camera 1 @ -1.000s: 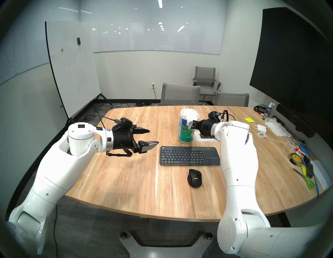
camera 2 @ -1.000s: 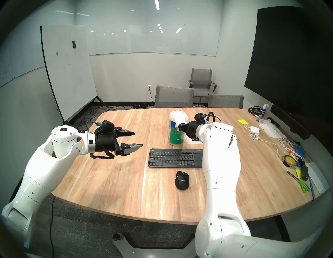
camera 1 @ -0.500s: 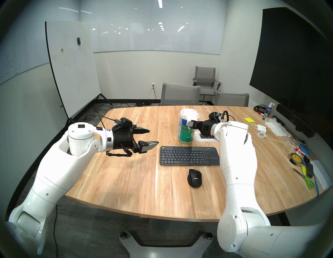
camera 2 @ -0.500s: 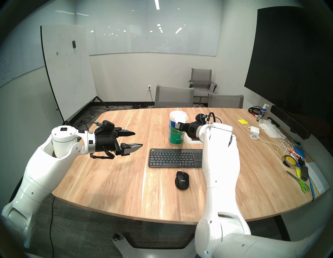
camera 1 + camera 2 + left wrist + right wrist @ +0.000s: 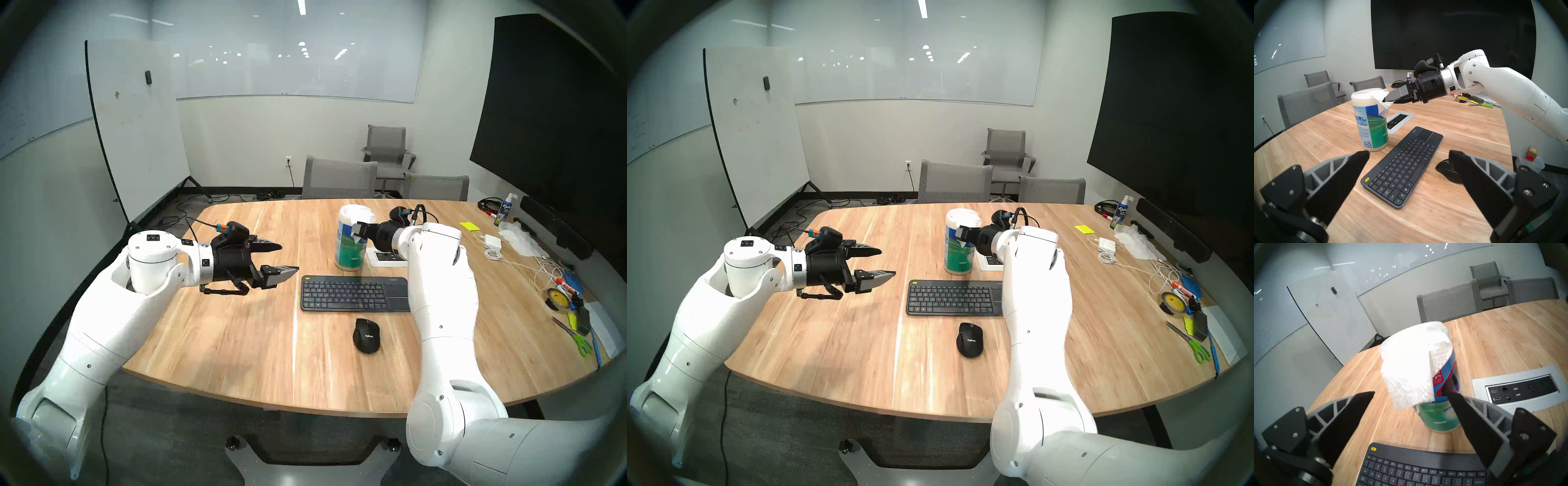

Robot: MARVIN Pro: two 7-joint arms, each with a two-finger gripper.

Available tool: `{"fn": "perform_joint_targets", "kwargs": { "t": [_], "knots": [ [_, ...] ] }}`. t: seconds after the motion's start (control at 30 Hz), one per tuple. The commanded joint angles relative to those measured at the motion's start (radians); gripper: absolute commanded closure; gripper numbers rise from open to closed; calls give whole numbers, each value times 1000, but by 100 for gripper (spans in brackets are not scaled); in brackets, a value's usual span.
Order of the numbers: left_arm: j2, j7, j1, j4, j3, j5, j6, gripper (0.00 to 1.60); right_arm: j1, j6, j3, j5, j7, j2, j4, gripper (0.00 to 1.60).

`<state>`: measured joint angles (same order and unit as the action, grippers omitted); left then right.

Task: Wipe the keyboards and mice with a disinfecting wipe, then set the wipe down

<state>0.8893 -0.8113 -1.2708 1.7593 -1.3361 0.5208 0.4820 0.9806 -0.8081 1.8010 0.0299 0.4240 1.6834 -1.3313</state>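
Note:
A white disinfecting wipe (image 5: 1412,368) sticks out of the top of a white canister (image 5: 349,253) with a green-blue label and drapes down its side. My right gripper (image 5: 1410,393) is open at the canister's upper right side, its fingers either side of the hanging wipe without gripping it. The black keyboard (image 5: 353,293) lies flat in front of the canister. Nearer me, the black mouse (image 5: 366,336) rests on the table. At the table's left, my left gripper (image 5: 290,257) hovers open and empty, pointing toward the keyboard (image 5: 1403,168).
A grey power and data outlet panel (image 5: 386,258) is set into the wooden table (image 5: 237,339) right of the canister. Charger, cables, tape roll, scissors, spray bottle and a crumpled white tissue (image 5: 519,237) clutter the right edge. Grey chairs stand behind the table.
My right gripper has opened and pushed a little left and forward toward the canister top. The wipe still hangs from the canister. The left arm has not moved.

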Motion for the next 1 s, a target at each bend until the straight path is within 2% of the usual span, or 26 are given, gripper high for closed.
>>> {"fn": "perform_joint_targets", "kwargs": {
  "t": [0.0,0.17,0.23,0.27,0.3,0.5,0.63,0.7,0.73,0.97],
  "knots": [
    [-1,1,7,10,-6,1,-1,0,-44,22,6,-12,1,7,-2,0],
    [-1,1,7,10,-7,1,-1,0,-47,30,8,-14,-4,7,7,0],
    [-1,1,7,10,-7,1,-1,0,-47,35,8,-14,-7,7,13,20],
    [-1,1,7,10,-7,1,-1,0,-47,36,8,-14,-8,7,14,20],
    [-1,1,7,10,-7,1,-1,0,-47,37,9,-14,-8,7,16,31],
    [-1,1,7,10,-7,2,-1,0,-47,45,14,-15,-11,5,26,36],
    [-1,1,7,10,-7,2,-1,0,-45,46,15,-13,-12,4,26,46],
    [-1,1,7,10,-7,2,-1,0,-44,48,16,-13,-12,3,28,63],
    [-1,1,7,10,-7,2,-1,0,-44,49,17,-13,-12,2,30,80],
    [-1,1,7,10,-7,2,-1,0,-43,59,19,-11,-12,1,35,100]
  ]
}}
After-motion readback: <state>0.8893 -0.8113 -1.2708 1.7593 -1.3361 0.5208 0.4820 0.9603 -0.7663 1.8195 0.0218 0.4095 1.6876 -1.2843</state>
